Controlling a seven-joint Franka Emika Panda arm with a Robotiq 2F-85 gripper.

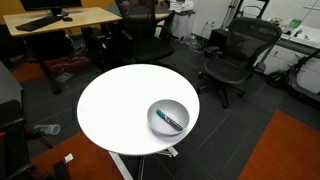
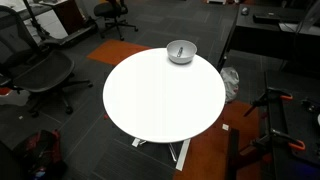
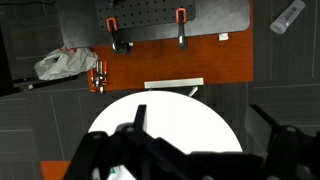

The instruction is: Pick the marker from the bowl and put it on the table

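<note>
Wrist view: the black pincer [image 3: 198,118] points down over the round white surface [image 3: 165,105], fingers spread wide, empty. The short dark marker with teal part [image 1: 171,120] lies inside the shallow grey metallic bowl [image 1: 153,110].

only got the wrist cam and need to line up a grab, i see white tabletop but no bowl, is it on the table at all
observer: yes, the bowl sits on the table, close to its edge in both exterior views.
operator: marker inside it
observer: yes, the marker lies slanted across the bottom of the bowl.
operator: bowl upright
observer: yes, it stands open side up.
operator: anything near that side
observer: a black office chair stands on the floor beyond it, apart from the table.
</note>
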